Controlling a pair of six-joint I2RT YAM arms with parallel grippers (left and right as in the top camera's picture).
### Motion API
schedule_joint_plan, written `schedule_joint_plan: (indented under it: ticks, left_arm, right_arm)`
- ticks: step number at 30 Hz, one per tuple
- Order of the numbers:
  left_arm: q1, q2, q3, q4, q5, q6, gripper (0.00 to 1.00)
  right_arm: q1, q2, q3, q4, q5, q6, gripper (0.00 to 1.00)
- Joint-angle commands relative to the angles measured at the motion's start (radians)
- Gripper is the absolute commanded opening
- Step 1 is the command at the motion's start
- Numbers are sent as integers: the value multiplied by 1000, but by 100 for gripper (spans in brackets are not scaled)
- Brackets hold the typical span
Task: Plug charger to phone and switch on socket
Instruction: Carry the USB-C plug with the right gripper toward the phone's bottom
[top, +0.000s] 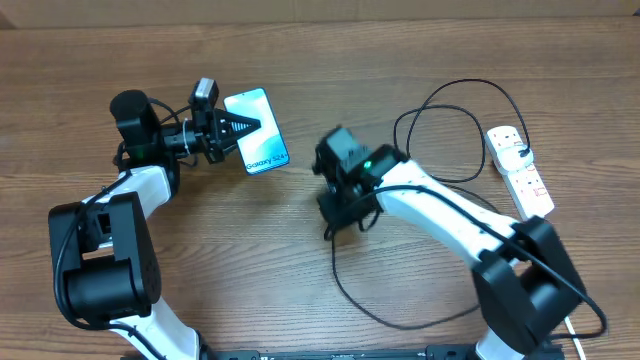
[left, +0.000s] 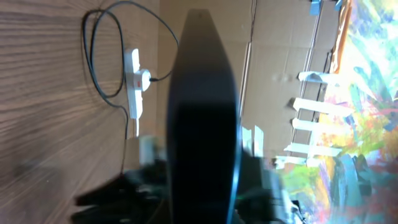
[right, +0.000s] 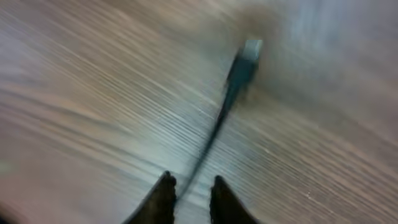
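Observation:
My left gripper (top: 238, 127) is shut on the left side of the phone (top: 258, 133), whose light blue screen faces up. In the left wrist view the phone (left: 202, 106) appears edge-on as a dark slab. The charger's black cable (top: 440, 135) loops from its white adapter (top: 505, 140), plugged into the socket (top: 528, 178) at the right, down to my right gripper (top: 338, 215). In the right wrist view my right gripper (right: 191, 182) stands slightly open. The cable (right: 214, 127) runs between its fingers, close to the left one. The connector tip (right: 249, 51) lies on the table ahead.
The white power strip (left: 134, 87) and the cable loop (left: 93, 56) also show in the left wrist view. Slack cable (top: 400, 318) curves along the table's front between the arms. A cardboard wall (top: 320, 8) lines the back edge.

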Motion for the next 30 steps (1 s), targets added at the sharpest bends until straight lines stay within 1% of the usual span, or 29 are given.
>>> schedule_joint_plan:
  ticks: [1, 2, 4, 6, 7, 11, 14, 17, 21, 23, 27, 30]
  left_arm:
    - [2, -4, 30, 7, 23, 38, 4]
    - [2, -4, 30, 7, 23, 39, 4]
    - [2, -4, 30, 7, 23, 42, 4]
    - [2, -4, 30, 7, 23, 41, 4]
    - [2, -4, 30, 7, 23, 41, 4]
    - [3, -4, 30, 7, 23, 40, 4]
    - [4, -4, 30, 7, 21, 40, 4]
    - [12, -4, 30, 7, 15, 40, 4]
    - [33, -4, 30, 6, 15, 36, 4]
    - [42, -4, 30, 6, 15, 31, 4]
    - [48, -4, 30, 6, 15, 6, 4]
    - [48, -4, 30, 6, 16, 0, 4]
  right_arm:
    - [-2, -17, -16, 49, 79, 23, 29]
    - [-2, -17, -16, 69, 111, 26, 37]
    - [-2, -17, -16, 100, 173, 52, 48]
    - [-2, -17, -16, 104, 182, 73, 58]
    - [0, -17, -16, 100, 174, 92, 59]
    - [34, -16, -17, 66, 176, 137, 61]
    - [76, -14, -43, 73, 265, 206, 61]
    - [111, -13, -79, 115, 332, 228, 61]
    - [127, -13, -103, 137, 412, 232, 57]
    - [127, -11, -114, 167, 411, 232, 56]
    - [126, -11, -132, 215, 381, 232, 51]
    - [130, -11, -132, 211, 356, 232, 51]
